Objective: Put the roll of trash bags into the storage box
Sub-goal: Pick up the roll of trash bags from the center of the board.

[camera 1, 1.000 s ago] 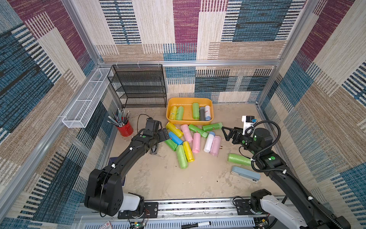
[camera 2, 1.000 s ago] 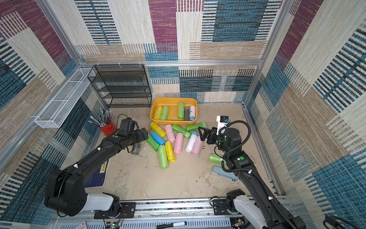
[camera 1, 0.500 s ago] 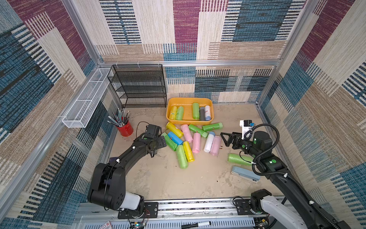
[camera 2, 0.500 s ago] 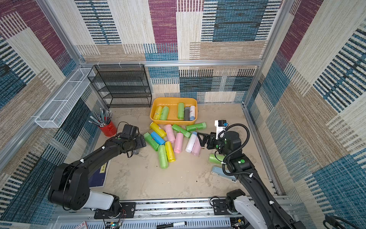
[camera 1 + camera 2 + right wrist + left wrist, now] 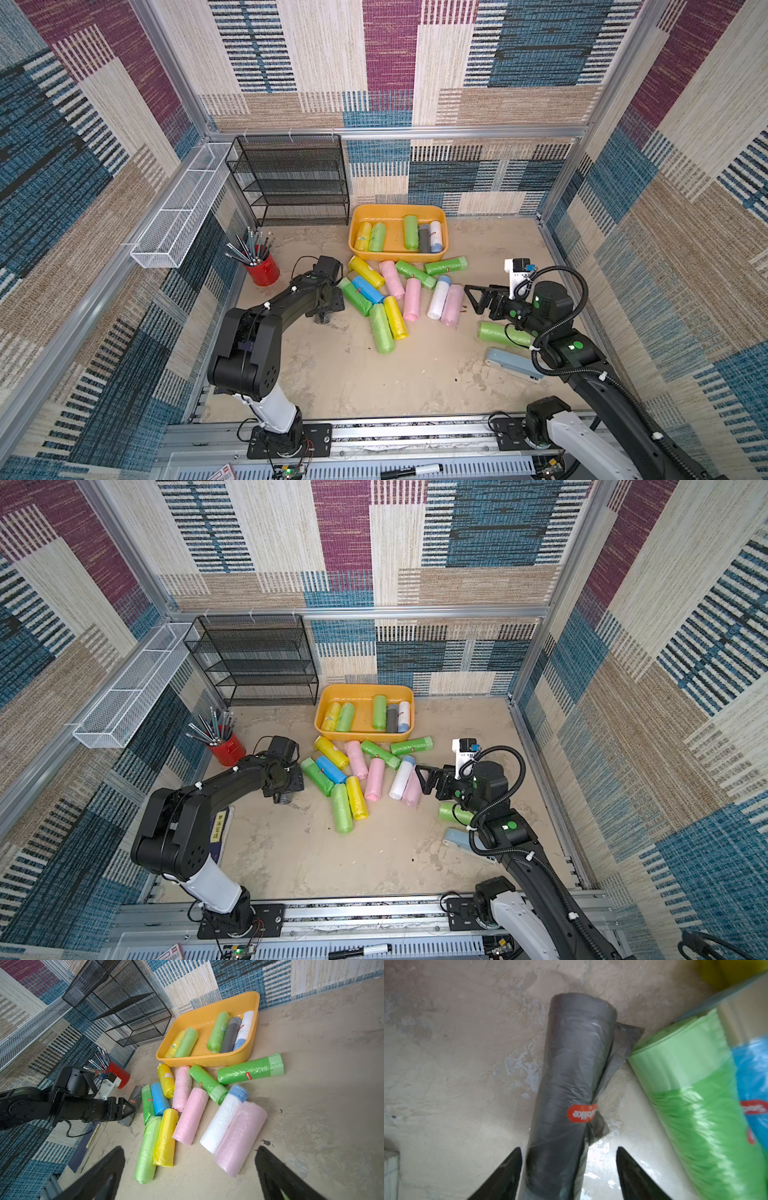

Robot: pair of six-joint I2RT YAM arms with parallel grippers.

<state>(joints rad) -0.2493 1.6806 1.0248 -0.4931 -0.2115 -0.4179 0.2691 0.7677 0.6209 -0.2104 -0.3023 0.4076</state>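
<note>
While the left arm (image 5: 286, 299) hides it in both top views, I see left gripper (image 5: 569, 1149) by wrist camera: jaws apart astride grey roll (image 5: 577, 1064) | right gripper (image 5: 190, 1147) spread, empty.

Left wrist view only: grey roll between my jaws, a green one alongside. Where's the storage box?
Observer: The storage box sits past the pile of rolls, against the back wall beside the black mesh rack.
Operator: Room in it?
Observer: Five rolls lie in it, two at one end, three at the other; the middle is bare.
Operator: Right arm in my way?
Observer: The right gripper hangs at the pile's opposite side near a pink roll, jaws wide open, empty.
</note>
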